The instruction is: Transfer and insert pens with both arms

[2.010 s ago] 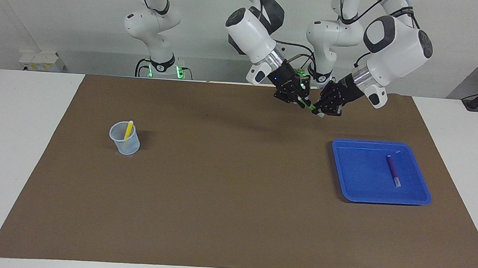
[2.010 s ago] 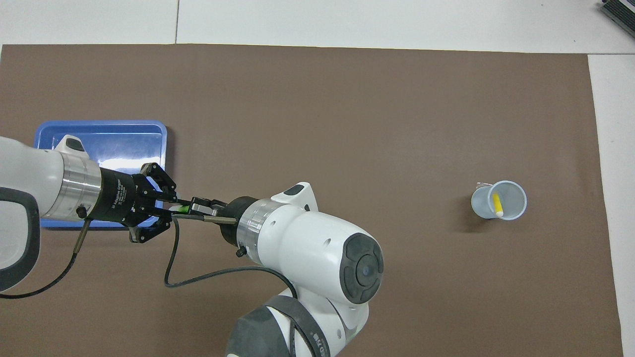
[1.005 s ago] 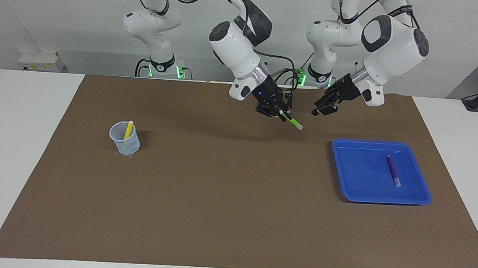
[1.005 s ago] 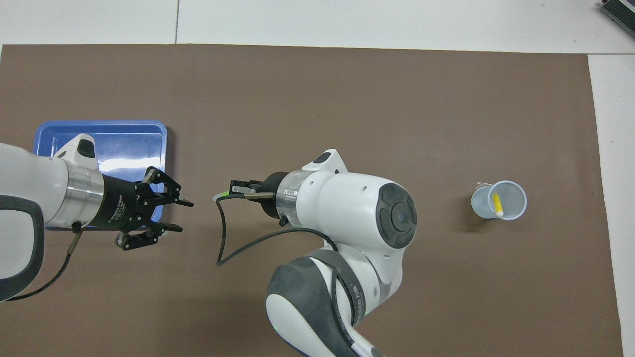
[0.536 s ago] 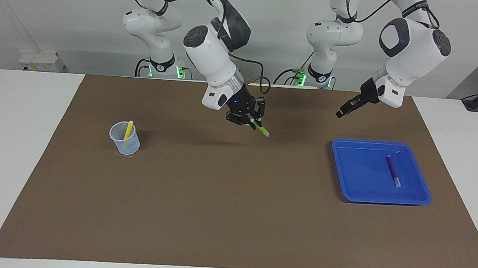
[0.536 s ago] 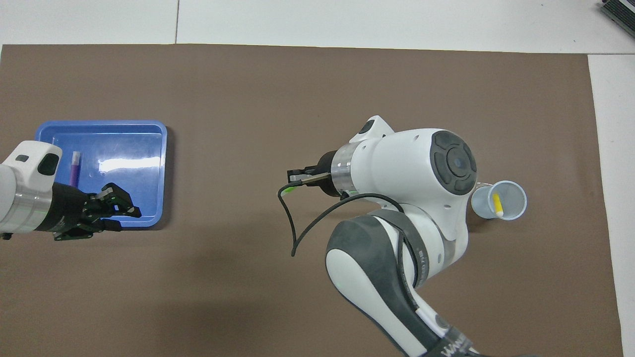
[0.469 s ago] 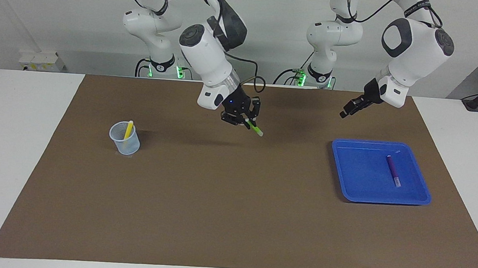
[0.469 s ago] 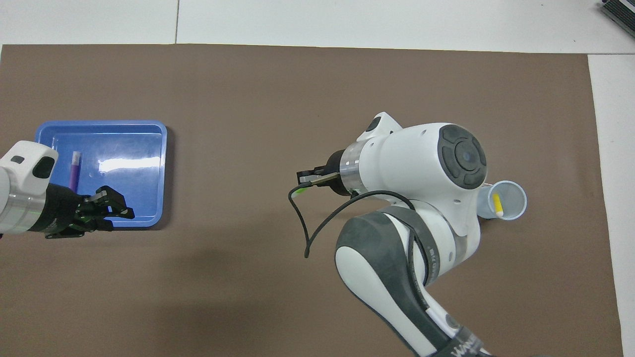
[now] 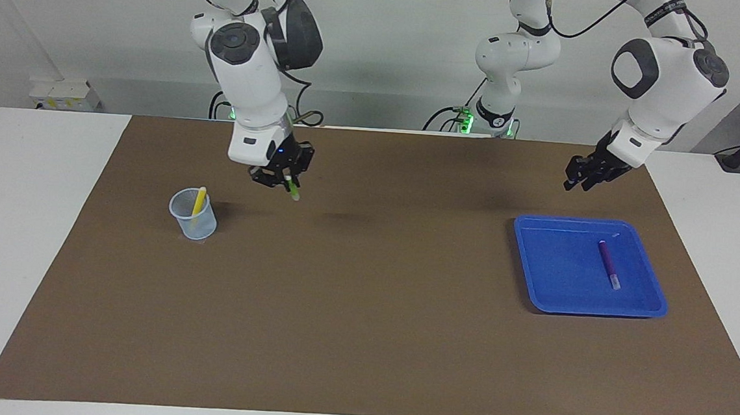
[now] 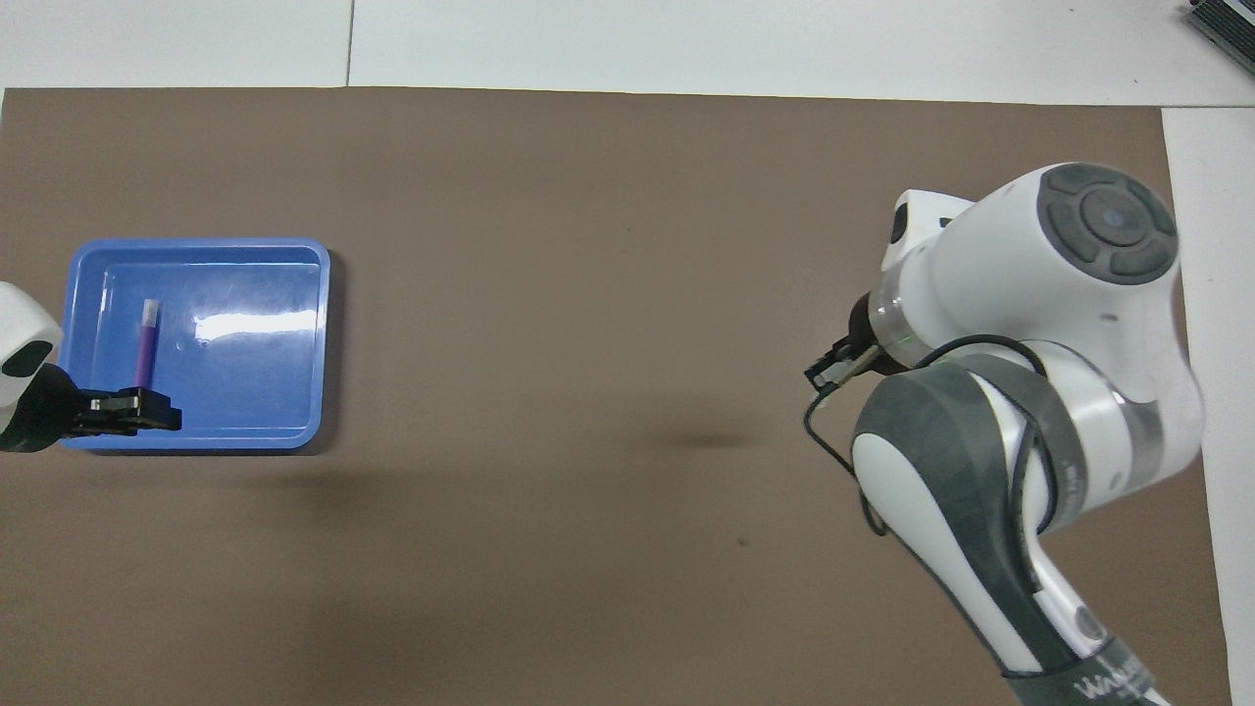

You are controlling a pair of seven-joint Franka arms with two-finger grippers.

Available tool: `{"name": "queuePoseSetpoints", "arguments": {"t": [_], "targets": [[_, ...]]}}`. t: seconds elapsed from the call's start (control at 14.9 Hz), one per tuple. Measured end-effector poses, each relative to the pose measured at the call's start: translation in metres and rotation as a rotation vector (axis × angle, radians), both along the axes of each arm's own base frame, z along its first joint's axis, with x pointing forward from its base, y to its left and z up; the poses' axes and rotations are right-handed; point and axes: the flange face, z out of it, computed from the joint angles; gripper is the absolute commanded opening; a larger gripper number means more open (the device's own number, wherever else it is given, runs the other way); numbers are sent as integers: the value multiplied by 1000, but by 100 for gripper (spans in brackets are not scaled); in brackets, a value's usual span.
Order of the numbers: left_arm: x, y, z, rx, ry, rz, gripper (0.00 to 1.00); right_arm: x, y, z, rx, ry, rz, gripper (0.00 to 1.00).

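My right gripper [image 9: 286,181] is shut on the lime green pen [image 9: 292,190] and holds it tilted, pale end down, over the mat beside the clear cup [image 9: 193,215]. The yellow pen [image 9: 198,201] stands in that cup. The purple pen [image 9: 608,263] lies in the blue tray [image 9: 555,263]. My left gripper [image 9: 582,175] is empty, over the mat at the tray's edge nearest the robots. In the overhead view the right gripper [image 10: 824,373] shows, the right arm hides the cup, and the left gripper [image 10: 132,412] overlaps the tray's [image 10: 196,243] near rim by the purple pen [image 10: 145,343].
A brown mat [image 9: 363,311] covers most of the white table [image 9: 30,223]. The cup stands toward the right arm's end, the tray toward the left arm's end, with open mat between them.
The left gripper let go of the green pen and drew back toward the tray. The right gripper carried the pen across the mat to beside the cup.
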Motion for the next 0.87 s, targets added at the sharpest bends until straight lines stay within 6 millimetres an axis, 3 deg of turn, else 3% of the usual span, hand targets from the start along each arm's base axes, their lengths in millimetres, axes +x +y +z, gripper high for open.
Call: {"name": "queuePoseSetpoints", "arguments": {"t": [0.2, 0.33, 0.54, 0.74, 0.87], "targets": [[13, 25, -25, 15, -33, -44, 52, 10, -62, -6, -105, 3, 148, 10], [22, 40, -42, 25, -55, -56, 52, 13, -92, -19, -127, 0, 209, 10], [34, 52, -65, 85, -73, -96, 52, 6, -118, -45, -134, 1, 266, 10], [43, 56, -84, 102, -92, -136, 52, -3, -131, -55, -135, 17, 265, 13], [47, 60, -95, 105, -105, -158, 52, -7, -135, -63, -135, 9, 261, 42]]}}
